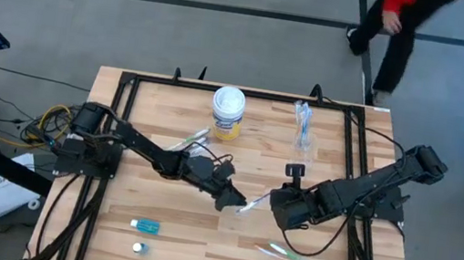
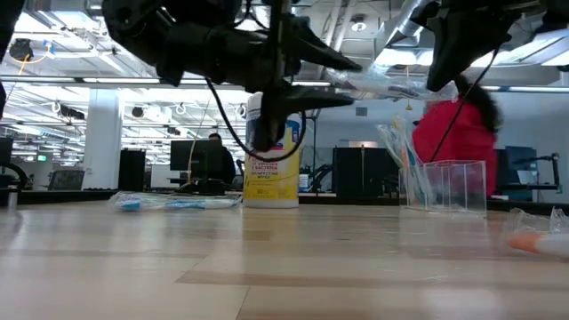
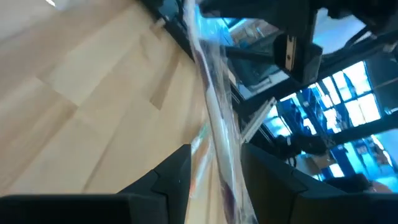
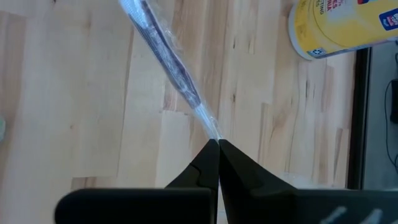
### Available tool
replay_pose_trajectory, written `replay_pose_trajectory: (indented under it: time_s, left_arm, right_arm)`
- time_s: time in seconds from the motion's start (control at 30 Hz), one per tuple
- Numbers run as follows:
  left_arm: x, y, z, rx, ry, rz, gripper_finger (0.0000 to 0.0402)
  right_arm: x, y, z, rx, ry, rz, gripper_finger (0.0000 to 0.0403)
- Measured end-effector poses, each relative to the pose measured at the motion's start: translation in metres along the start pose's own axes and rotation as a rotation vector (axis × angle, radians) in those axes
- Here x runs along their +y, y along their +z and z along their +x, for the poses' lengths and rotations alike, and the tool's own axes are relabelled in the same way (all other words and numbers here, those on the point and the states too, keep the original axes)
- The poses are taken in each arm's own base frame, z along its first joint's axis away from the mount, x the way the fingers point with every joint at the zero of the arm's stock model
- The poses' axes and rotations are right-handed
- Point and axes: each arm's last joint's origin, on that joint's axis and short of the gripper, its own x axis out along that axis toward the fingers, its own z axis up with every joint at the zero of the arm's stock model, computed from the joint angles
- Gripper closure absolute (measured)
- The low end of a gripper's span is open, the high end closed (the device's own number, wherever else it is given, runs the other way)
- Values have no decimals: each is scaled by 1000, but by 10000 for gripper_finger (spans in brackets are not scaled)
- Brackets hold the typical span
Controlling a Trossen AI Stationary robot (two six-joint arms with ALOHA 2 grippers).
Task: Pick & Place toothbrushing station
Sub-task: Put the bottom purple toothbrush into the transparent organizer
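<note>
Between our left gripper (image 3: pixel 214 171) fingers we see a clear-wrapped toothbrush (image 3: pixel 214 118) running up the frame's centre over the wooden table (image 3: pixel 74 106)

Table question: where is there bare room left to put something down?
Free: the table's near middle, between the blue tube and the toothbrushes, and the far-left corner beside the canister. Crowded: the centre, where both hands hold a wrapped toothbrush.
</note>
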Motion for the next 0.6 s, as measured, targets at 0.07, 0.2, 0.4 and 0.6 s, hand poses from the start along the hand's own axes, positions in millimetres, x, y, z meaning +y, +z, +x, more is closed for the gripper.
replay_pose_trajectory:
  time_s: [0.07,0.2,0.4,0.6]
  left_arm:
    - [-2,2,4,-4,-18,2,266]
    - [4,-1,9,19,1,-4,266]
    - [1,-3,9,40,-21,-3,266]
    - [2,-4,9,49,-9,-1,266]
  right_arm:
    - [0,0,0,-1,-4,0,403]
    - [0,0,0,-1,-11,-2,403]
    - [-1,-1,0,4,-13,-13,403]
    - [0,0,0,-3,-12,-14,403]
